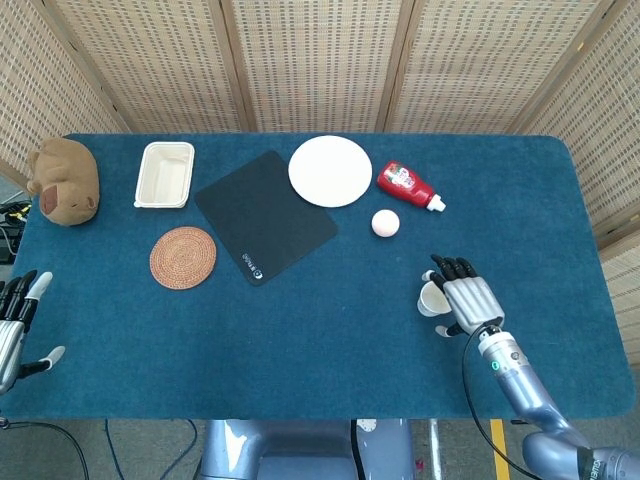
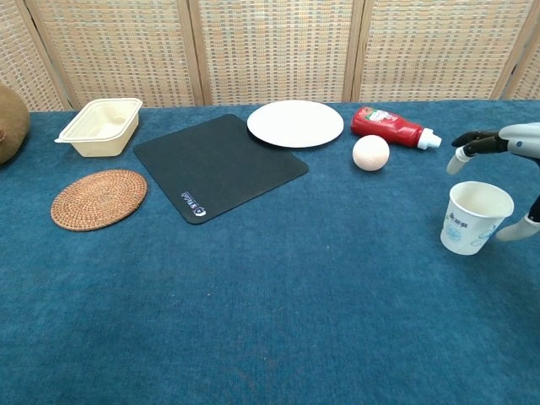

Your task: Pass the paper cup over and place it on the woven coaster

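Observation:
A white paper cup stands upright on the blue table at the right; in the head view the cup is partly covered by my right hand. That hand is spread around the cup from its right side, fingers above the rim and thumb low beside the wall; no grip shows. The round woven coaster lies far off at the left, also seen as the coaster in the chest view. My left hand hangs open at the table's left edge, holding nothing.
A black mat, white plate, red ketchup bottle and pale ball lie between cup and coaster. A cream tray and brown plush toy sit at the back left.

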{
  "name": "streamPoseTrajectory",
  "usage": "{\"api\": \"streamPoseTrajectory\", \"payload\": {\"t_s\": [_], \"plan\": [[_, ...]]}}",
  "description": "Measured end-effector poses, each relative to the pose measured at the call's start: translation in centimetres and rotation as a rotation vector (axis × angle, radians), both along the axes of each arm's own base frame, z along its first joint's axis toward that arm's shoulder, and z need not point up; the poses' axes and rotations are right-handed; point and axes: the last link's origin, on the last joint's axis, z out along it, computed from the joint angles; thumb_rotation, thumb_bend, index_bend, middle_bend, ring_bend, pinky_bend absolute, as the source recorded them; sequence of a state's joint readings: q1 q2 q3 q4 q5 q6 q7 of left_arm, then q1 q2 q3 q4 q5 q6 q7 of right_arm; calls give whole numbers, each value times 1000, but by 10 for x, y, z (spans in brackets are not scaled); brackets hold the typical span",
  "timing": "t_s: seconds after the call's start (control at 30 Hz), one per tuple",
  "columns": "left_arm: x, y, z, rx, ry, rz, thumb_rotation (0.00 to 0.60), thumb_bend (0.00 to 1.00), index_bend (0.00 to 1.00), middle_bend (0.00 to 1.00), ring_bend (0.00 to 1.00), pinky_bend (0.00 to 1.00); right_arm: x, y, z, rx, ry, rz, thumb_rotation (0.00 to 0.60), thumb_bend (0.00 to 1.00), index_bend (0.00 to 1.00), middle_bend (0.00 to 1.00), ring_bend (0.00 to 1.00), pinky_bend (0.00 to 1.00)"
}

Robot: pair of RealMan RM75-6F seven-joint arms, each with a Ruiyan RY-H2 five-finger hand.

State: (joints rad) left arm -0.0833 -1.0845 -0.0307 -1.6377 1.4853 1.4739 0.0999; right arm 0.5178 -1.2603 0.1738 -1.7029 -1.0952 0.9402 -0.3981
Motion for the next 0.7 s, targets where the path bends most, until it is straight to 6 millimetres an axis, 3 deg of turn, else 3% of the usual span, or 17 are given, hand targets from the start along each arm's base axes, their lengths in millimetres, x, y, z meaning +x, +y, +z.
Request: {"api": "streamPoseTrajectory", "payload": {"t_s": [0.4, 0.7], "plan": [[1, 1, 0, 0, -2, -2, 600, 186, 0, 0, 0, 0, -12, -16, -9, 14, 15, -68, 600, 45, 281, 70, 0, 0], [1, 1, -2, -4, -1, -3, 600, 186, 0, 0, 0, 0, -11, -25, -14, 15, 7, -73, 600, 50, 401, 155, 0, 31]]}}
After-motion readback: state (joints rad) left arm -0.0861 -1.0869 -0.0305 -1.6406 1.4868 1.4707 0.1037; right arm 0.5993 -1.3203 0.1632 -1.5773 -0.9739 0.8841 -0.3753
